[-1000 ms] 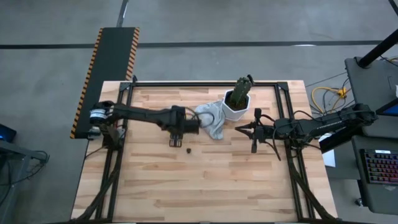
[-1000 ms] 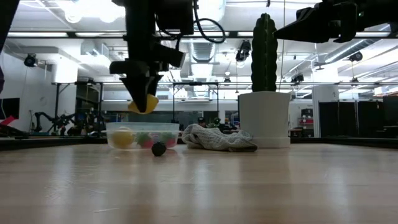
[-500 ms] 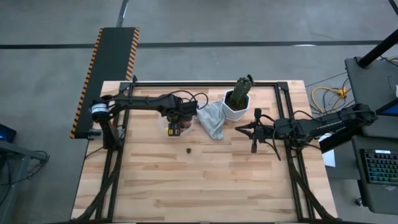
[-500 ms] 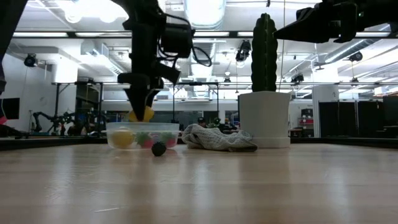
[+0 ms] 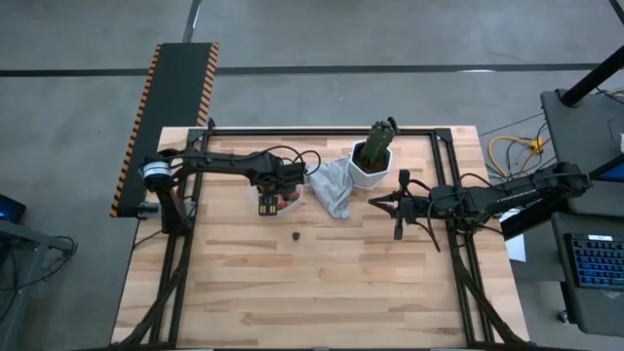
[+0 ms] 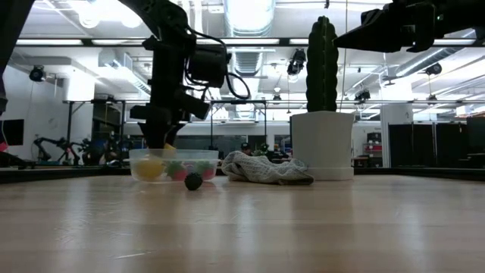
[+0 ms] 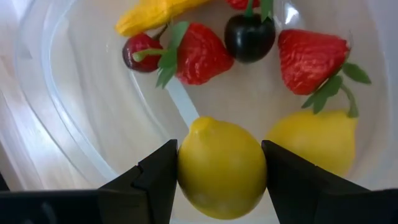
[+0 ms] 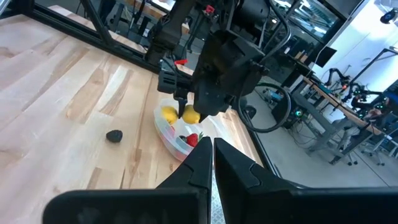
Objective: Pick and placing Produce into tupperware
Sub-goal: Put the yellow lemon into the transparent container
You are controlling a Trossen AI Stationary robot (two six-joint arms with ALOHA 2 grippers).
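Overhead view: left gripper (image 5: 267, 206) poised over the tupperware (image 5: 284, 202), which sits on the wooden table (image 5: 322, 283) just beside a grey cloth (image 5: 331, 188). One dark piece of produce (image 5: 295, 235) lies alone on the boards, near the container on its front side. One white pot (image 5: 370, 172) with a green cactus (image 5: 378, 142) stands against the far side of the cloth. The left arm reaches in across the table with its wrist bent downward; the right arm is held high and extended, its right gripper (image 5: 399, 231) well apart from the container.

Table-level view: left gripper (image 6: 164, 145) hangs point-down with its tips at the container's rim, a lemon (image 6: 169, 149) showing between them. Inside the clear tupperware (image 6: 173, 164) a second yellow fruit and red pieces are visible; the dark piece (image 6: 193, 180) rests on the table just in front of it.

Left wrist view: fingers (image 7: 158, 177) pinch the lemon (image 7: 222, 165) from both sides, directly above the tupperware (image 7: 74, 118) floor. Counted below it: one more lemon (image 7: 314, 147), two strawberries (image 7: 313, 58), one small red cherry (image 7: 142, 51), one dark cherry (image 7: 249, 36), one thin yellow-orange piece (image 7: 152, 14); another red piece is cut by the frame edge.

Right wrist view: right gripper (image 8: 213, 149) with fingers pressed together, holding nothing, aimed toward the tupperware (image 8: 177, 132), where the left gripper (image 8: 185, 107) holds its lemon (image 8: 191, 116).
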